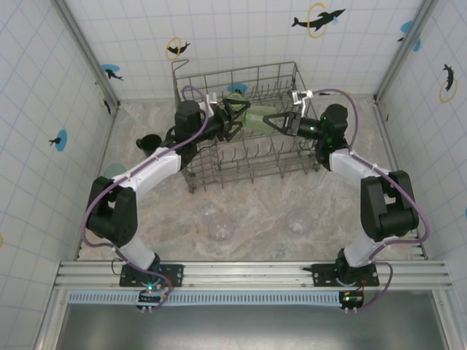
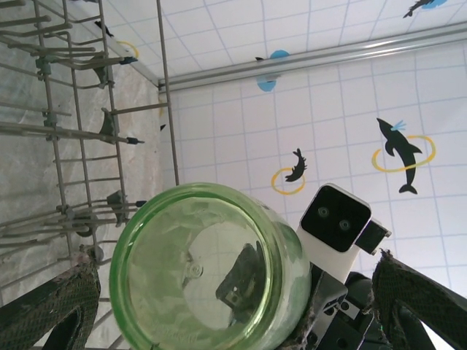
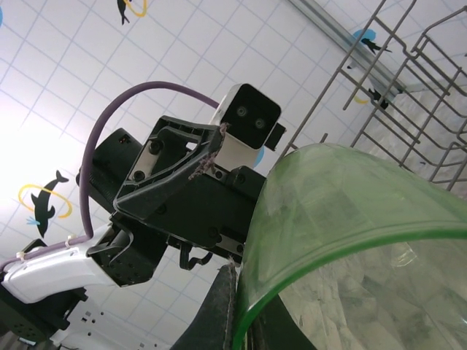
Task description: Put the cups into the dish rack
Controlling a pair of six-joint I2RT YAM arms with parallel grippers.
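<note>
A marbled beige worktop [image 1: 255, 211] is walled in by white tiled panels [image 1: 241, 36] carrying dolphin stickers [image 1: 318, 19], some ringed in yellow, others on blue dots [image 1: 111, 71]. Silver rails [image 1: 248, 273] run along the near edge, with a slotted strip [image 1: 241, 297] just in front.

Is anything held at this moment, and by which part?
The right hand pinches the light-green tumbler by its rim wall, with one finger inside. The left hand sits open around its base end.

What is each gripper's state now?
Left gripper: open, jaws astride the green tumbler.
Right gripper: closed on the green tumbler's rim.
</note>
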